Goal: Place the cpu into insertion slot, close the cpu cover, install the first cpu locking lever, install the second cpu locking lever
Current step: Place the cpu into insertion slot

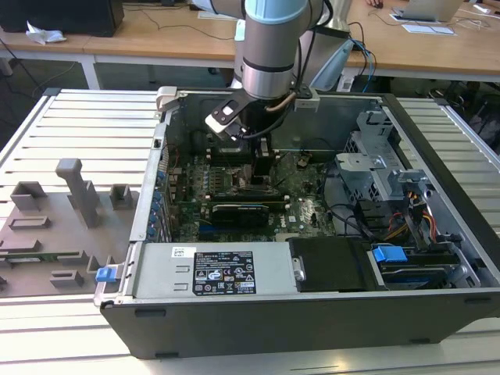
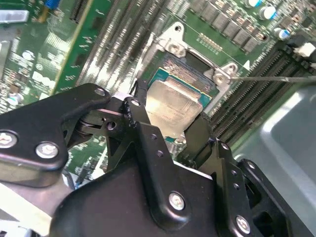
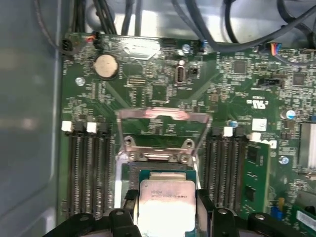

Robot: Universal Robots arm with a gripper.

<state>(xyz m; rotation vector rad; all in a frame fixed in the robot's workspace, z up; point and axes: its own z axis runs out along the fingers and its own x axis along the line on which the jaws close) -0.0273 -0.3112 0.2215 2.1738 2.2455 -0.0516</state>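
The tool [image 2: 167, 118] is clamped on the cpu [image 3: 165, 205] at the insertion slot [image 2: 190, 69] — whether seated, I cannot tell — and the cpu cover [image 3: 158, 114] stands tilted open.

Robotics lab: slatted metal bench [image 1: 78, 125], open computer case [image 1: 312, 320], wooden desks [image 1: 156, 39] behind.

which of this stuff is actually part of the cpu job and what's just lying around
Job in hand:
cpu, held in the gripper
insertion slot
cpu cover, standing open

Just lying about:
grey fixture blocks
coin battery
memory slots
labelled grey box
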